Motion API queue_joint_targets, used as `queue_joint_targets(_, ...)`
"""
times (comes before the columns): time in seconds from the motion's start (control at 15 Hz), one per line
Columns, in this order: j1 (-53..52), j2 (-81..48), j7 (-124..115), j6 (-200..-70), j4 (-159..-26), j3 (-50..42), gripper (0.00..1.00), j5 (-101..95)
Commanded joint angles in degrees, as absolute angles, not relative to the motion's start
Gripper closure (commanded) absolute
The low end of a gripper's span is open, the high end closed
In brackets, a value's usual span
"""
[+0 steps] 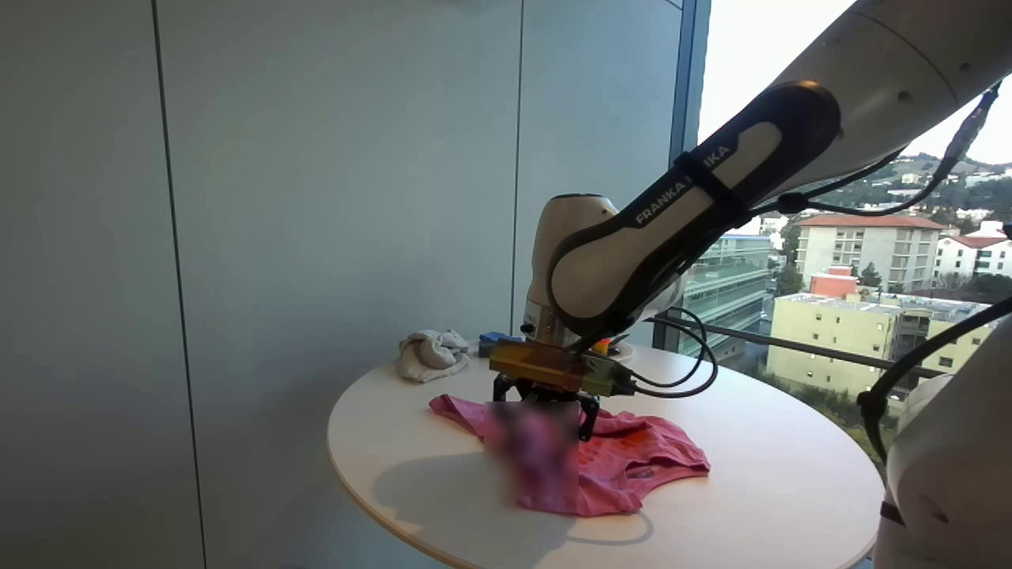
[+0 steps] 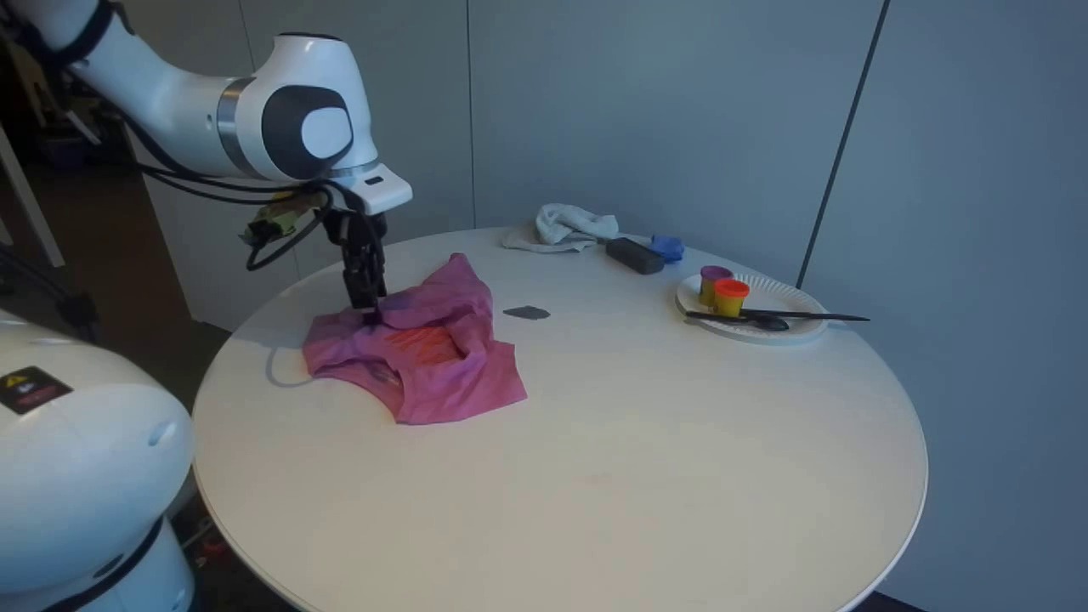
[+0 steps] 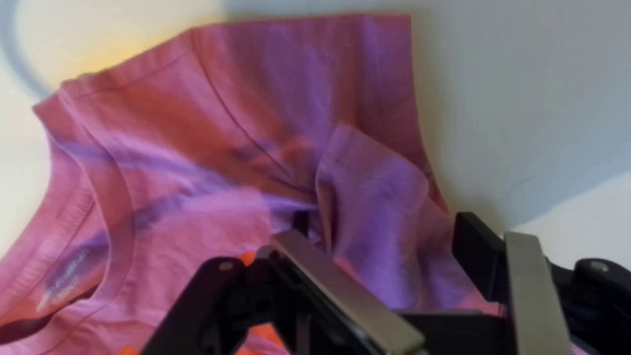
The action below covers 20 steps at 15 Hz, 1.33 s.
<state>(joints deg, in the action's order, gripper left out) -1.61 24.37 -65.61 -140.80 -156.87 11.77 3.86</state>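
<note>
Robot gripper (image 3: 386, 231) low over a pink shirt (image 2: 476, 374) on a round white table (image 2: 663, 450).
From where I stand, the 2 fingers (image 3: 345, 291) are spread apart, a loose fold (image 3: 379, 197) of the shirt lying between them; whether they touch it, I cannot tell. The shirt lies rumpled beneath the arm (image 2: 204, 119), its orange print (image 2: 429, 344) showing. Across the table, a white plate (image 2: 778, 297) carries 2 small tubs (image 2: 731, 302) and black cutlery (image 2: 771, 324), with a white rag (image 2: 578, 225) and a dark block (image 2: 635, 255) lying near the wall (image 2: 637, 127).
</note>
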Motion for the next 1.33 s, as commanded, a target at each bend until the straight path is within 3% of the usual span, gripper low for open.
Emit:
queue_joint_targets(0.0,-1.33,25.88,-65.38,-140.36,-156.81,12.32,0.44,2.79)
queue_joint_targets(0.07,-1.23,25.88,-65.47,-140.23,-156.74,12.49,0.44,2.39)
queue_joint_targets(0.13,-1.23,25.86,-65.48,-140.27,-156.7,12.55,0.51,2.17)
queue_joint_targets(0.47,-1.18,26.26,-65.89,-140.06,-156.6,13.09,0.91,1.11)
queue_joint_targets(0.73,-1.15,28.39,-66.02,-138.35,-156.78,13.8,0.96,-0.44)
queue_joint_targets(0.87,-0.26,31.04,-66.77,-135.11,-156.49,15.41,0.92,-4.17)
queue_joint_targets(1.27,3.46,33.02,-65.24,-125.99,-152.16,18.17,0.92,-19.95)
